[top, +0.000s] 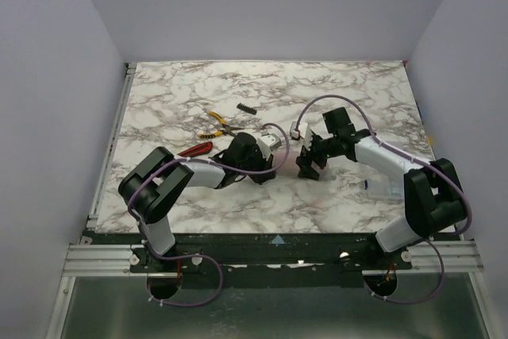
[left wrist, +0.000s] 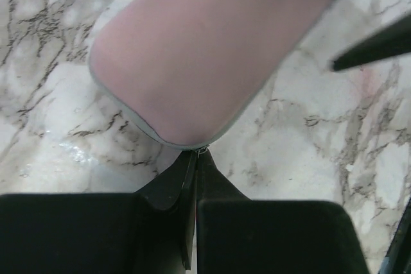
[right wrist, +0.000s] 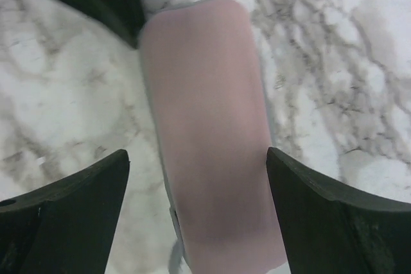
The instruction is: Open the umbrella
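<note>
Two claws meet mid-counter [top: 357,93], and from above their black bodies cover nearly all of the umbrella [left wrist: 205,49]; only pale scraps show between them. Far left lie a red-handled tool [top: 194,150] and yellow-handled pliers [top: 214,122], with a small black toothed piece [top: 246,107] behind, all apart from the arms. The left claw [left wrist: 196,155] is pinched fully together, its tips at the grey-trimmed rounded end of the peach fabric; whether any cloth sits between them I cannot tell. A dark pointed shape [left wrist: 379,46] cuts in from the right edge of that wrist view, too cropped to identify. The umbrella lies as a closed bundle on the marble, shaft and handle out of sight. The right claw [right wrist: 198,155] stands wide, one finger on either side of the bundle, the right one up against it, the left one clear. Right of it, a small clear packet [top: 381,188] is hard to make out.
</note>
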